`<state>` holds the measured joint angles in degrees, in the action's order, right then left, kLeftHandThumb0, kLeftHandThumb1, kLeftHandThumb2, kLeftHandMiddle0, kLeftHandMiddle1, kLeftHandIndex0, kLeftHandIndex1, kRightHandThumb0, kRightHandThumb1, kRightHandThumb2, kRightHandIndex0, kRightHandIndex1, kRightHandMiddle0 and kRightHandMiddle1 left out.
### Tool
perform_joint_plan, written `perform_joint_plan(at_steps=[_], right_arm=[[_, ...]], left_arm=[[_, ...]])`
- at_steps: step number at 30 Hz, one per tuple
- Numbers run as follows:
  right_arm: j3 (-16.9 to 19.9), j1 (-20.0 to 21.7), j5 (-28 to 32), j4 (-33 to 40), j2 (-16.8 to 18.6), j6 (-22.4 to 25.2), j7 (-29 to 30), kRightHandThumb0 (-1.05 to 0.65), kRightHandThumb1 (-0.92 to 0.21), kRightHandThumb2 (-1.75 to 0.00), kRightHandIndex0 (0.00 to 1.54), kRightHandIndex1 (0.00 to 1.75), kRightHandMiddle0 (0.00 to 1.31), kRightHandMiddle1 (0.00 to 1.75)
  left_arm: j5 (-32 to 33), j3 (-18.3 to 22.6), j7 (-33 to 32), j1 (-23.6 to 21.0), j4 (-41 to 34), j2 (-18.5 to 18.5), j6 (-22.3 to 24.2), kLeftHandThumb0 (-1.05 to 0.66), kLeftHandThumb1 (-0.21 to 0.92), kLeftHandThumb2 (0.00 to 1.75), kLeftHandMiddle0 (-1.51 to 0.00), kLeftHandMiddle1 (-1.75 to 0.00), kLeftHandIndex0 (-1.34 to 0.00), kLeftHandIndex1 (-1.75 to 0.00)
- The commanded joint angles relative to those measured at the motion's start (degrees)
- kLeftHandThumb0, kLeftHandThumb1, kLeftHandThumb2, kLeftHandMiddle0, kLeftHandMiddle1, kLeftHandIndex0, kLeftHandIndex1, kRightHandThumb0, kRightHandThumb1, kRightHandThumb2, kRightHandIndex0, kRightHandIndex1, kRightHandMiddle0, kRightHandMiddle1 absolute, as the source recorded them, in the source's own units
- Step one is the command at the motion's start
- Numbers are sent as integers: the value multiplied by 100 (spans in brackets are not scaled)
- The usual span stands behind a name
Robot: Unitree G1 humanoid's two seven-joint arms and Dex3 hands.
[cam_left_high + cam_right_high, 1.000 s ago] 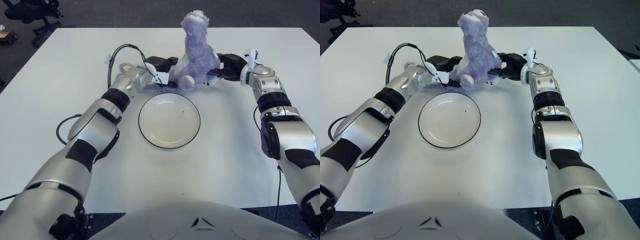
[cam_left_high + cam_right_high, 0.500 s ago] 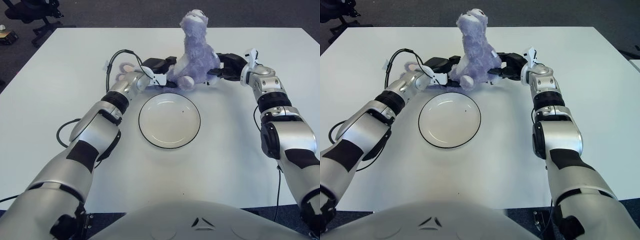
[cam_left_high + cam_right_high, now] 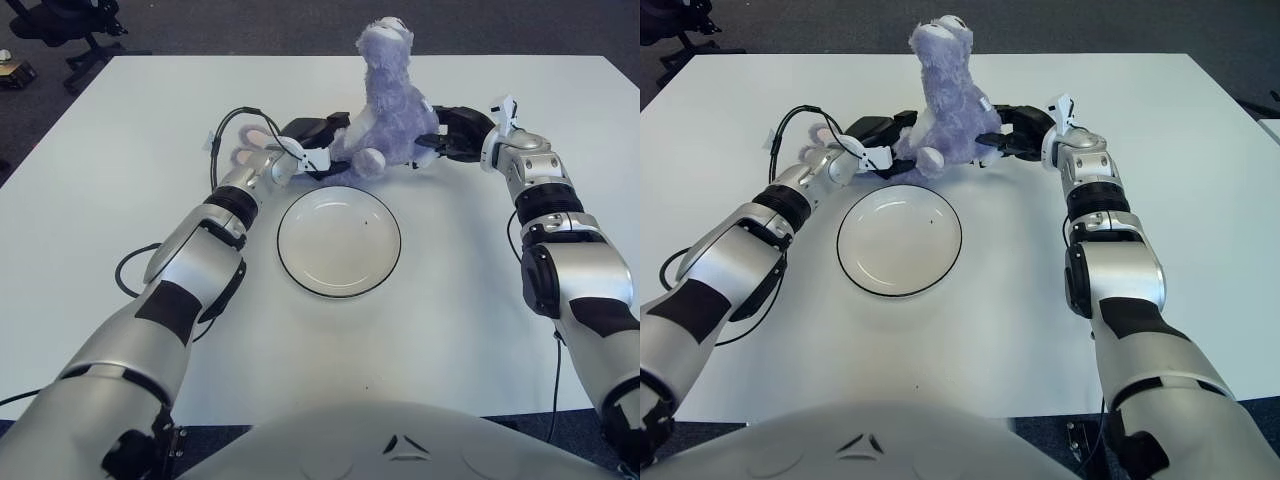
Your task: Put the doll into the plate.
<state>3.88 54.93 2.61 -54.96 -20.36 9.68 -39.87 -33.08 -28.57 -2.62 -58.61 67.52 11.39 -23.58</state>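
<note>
A white rectangular table [image 3: 120,110] fills most of the view, its surface evenly lit and matte. Dark grey carpet floor [image 3: 250,25] surrounds it at 12 o'clock and along both side edges. At 10 to 11 o'clock, a black office chair base [image 3: 70,25] with castors stands on the carpet. At 9 to 10 o'clock, a small yellowish object [image 3: 10,72] sits at the frame edge; its identity is indeterminate.

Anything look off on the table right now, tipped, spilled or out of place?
Nothing spilled or damaged. The purple doll stands upright beyond the plate, gripped between the left hand and right hand. The plate lies flat and holds nothing. The small pinkish thing that shows behind the left wrist is part of the doll.
</note>
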Motion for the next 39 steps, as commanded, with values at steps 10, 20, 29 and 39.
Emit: perform_joint_plan(at_steps=[10, 20, 29, 39], right_arm=[[353, -360, 356, 855, -31, 1129, 825, -70, -92, -71, 70, 88, 31, 101], [542, -407, 516, 1058, -333, 1720, 901, -84, -92, -95, 79, 46, 36, 70], [829, -431, 717, 1061, -530, 1918, 814, -85, -92, -98, 83, 32, 38, 63], [988, -466, 919, 1002, -735, 1994, 707, -83, -92, -104, 88, 2, 49, 37]], left_arm=[[215, 233, 658, 162, 2, 148, 362, -3, 44, 86, -95, -175, -72, -175], [225, 253, 676, 206, -98, 200, 420, -10, 52, 74, -99, -175, -78, -175], [216, 257, 661, 220, -120, 218, 442, -11, 54, 72, -100, -175, -79, -175], [202, 250, 643, 213, -135, 225, 488, -11, 55, 70, -100, -175, -81, -175]])
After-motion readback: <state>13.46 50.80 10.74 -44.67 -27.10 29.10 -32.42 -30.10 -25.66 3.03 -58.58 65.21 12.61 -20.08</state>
